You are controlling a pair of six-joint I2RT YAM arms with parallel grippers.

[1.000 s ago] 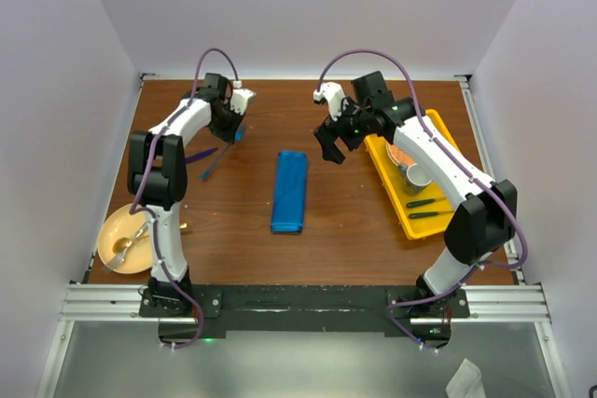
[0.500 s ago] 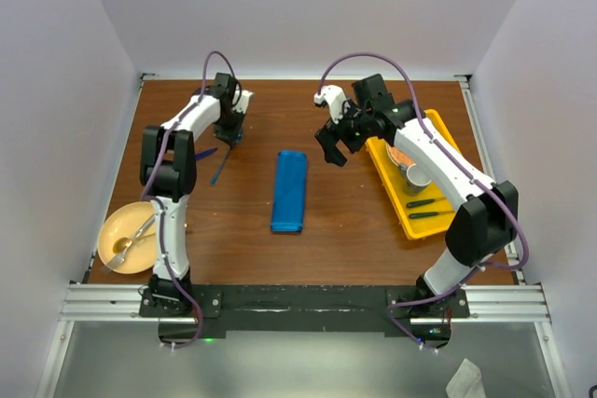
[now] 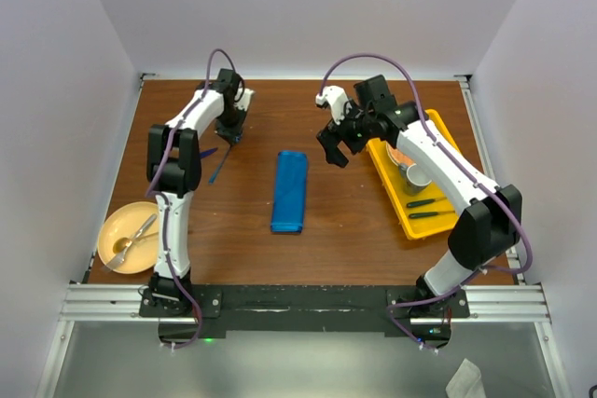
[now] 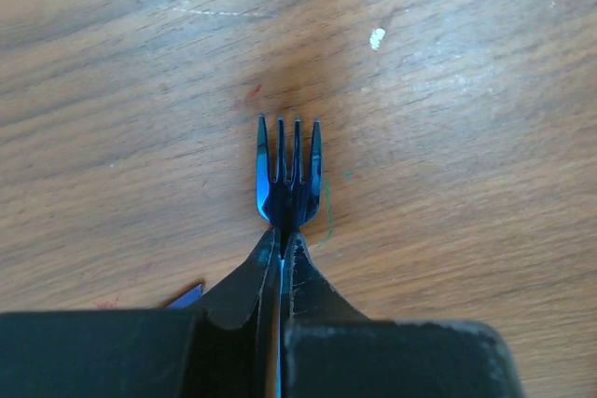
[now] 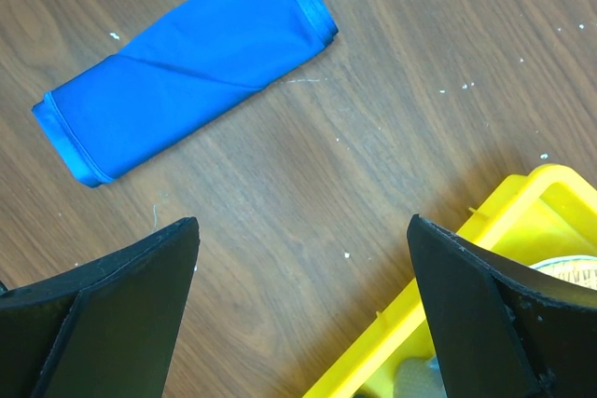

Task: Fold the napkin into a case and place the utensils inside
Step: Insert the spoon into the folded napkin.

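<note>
Folded blue case (image 3: 290, 191) lies flat mid-table (image 3: 354, 240), well apart from the blue plastic fork (image 4: 287, 174) at far left, which the left pincer (image 4: 282, 238) pinches at the neck, tines sticking out past its tips; right pincer (image 5: 300, 221) hovers spread wide between case and yellow tray (image 5: 508, 198).

The folded cloth case (image 3: 290, 191) lies in the middle of the table (image 3: 345, 230). The fork (image 4: 289, 174) lies on the table toward the far left corner, pinched in the left gripper (image 4: 282, 238). A second utensil (image 3: 205, 152) lies just beside it. A plate (image 3: 104, 230) sits at the near left corner with a spoon (image 3: 122, 247) on it. A tray (image 3: 393, 198) lies along the right edge, with a cup (image 3: 417, 178) and two tools (image 3: 426, 209) inside.
</note>
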